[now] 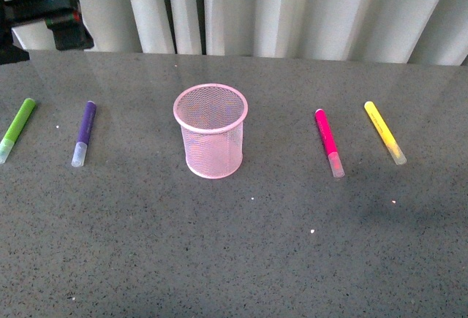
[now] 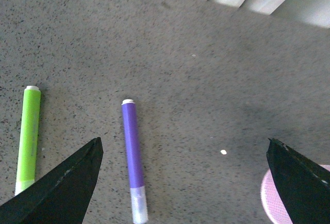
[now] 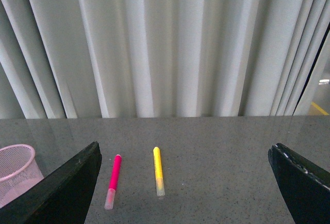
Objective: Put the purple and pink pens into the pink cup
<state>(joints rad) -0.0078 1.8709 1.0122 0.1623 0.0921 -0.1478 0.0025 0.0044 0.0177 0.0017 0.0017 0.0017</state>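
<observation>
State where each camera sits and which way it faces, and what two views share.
Front: body camera facing across the table to the pink cup; left arm upper left.
Left wrist: angled down at purple pen, green marker; open left gripper shows.
Right wrist: facing the curtain, pink pen, yellow marker; open right gripper shows.
Shared: every view catches the cup.

Black arm [image 1: 53,9], red marks, tapered gripper fingers [image 2: 62,188]
</observation>
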